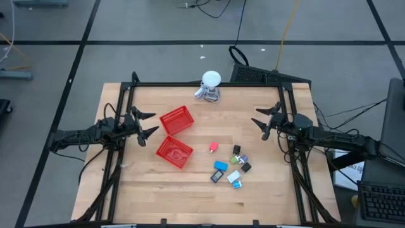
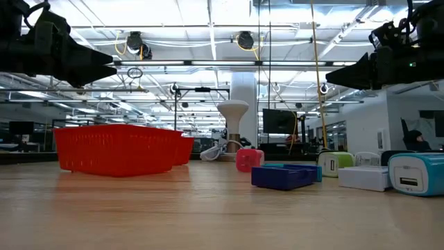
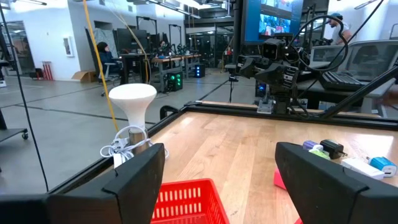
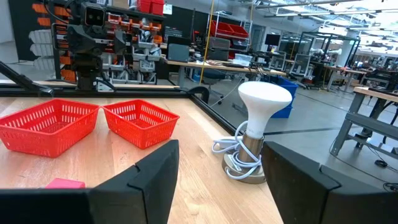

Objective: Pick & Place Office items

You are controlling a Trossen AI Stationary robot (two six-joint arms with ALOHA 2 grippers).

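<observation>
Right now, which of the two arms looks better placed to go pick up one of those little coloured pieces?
Probably the right. The office items lie on the table's right half, nearer the right gripper, which hangs open above the table. The left gripper, also open, has the two red baskets between it and the pieces.

I can make out the office items from above — tiny but clear; pink piece edge-clipped — wrist view.
</observation>
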